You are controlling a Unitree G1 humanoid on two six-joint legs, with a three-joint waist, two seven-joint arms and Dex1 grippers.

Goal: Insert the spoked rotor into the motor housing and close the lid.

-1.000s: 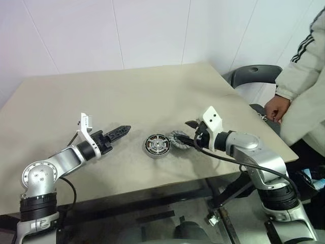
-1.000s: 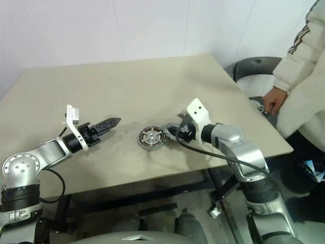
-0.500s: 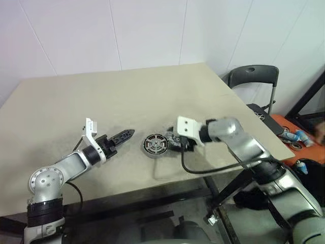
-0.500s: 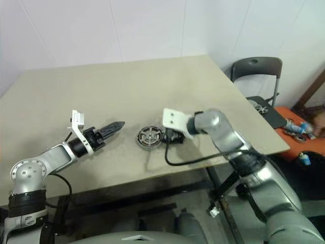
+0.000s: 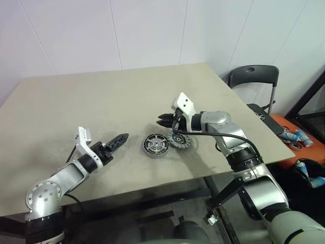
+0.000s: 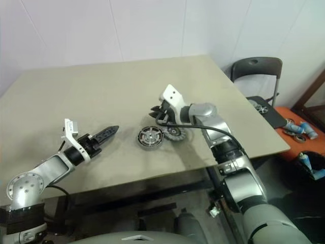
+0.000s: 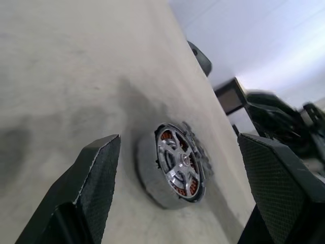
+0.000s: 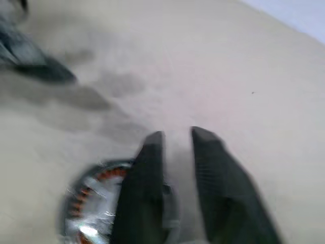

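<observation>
Your left pincer point(image 5: 121, 139) hangs low over the desk point(image 5: 101, 96), its two black fingers spread wide and empty, aimed toward the motor housing point(image 5: 156, 145) with a clear gap between them. The housing lies flat near the desk's front edge. In the left wrist view you see silver spokes and a hub seated inside its ring of copper windings: the spoked rotor point(image 7: 177, 162) sits in the housing. The lid point(image 5: 181, 141) lies flat on the desk, touching the housing on its right side, its notched edge visible. Your right pincer point(image 5: 163, 120) hovers above and just behind the lid and housing, fingers drawn almost together with nothing between them.
</observation>
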